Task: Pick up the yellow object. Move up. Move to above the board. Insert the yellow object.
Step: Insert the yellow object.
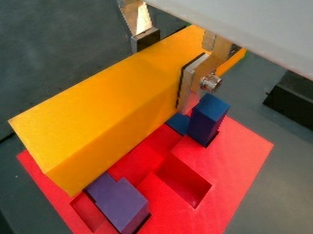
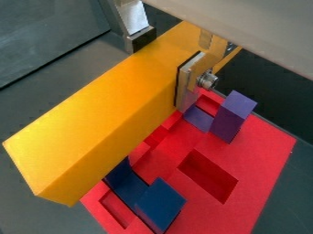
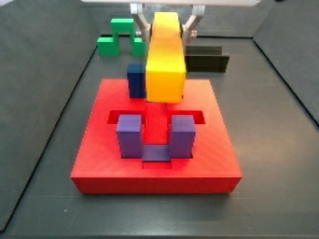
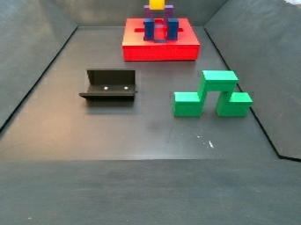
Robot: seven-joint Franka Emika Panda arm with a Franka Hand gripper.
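**Yellow bar poised over red board, ready for the drop**

Yellow-orange and smooth, the yellow object (image 3: 166,63) hangs clear of the board (image 3: 155,164) at upper centre of a side view, clamped near its middle by the gripper (image 3: 167,21). Both wrist views show a silver finger (image 1: 196,78) pressed flat against the bar's side, the jaws closed to the bar's narrow width. The bar appears level, its long axis running toward the camera in that side view, roughly in line with the channel between the blue-purple posts (image 3: 130,133). Insertion likely calls for a slow, straight descent, keeping the bar level and centred between the posts so neither end catches. Well apart sit the green stepped block (image 4: 210,94) and the fixture (image 4: 109,86), at centre frame.
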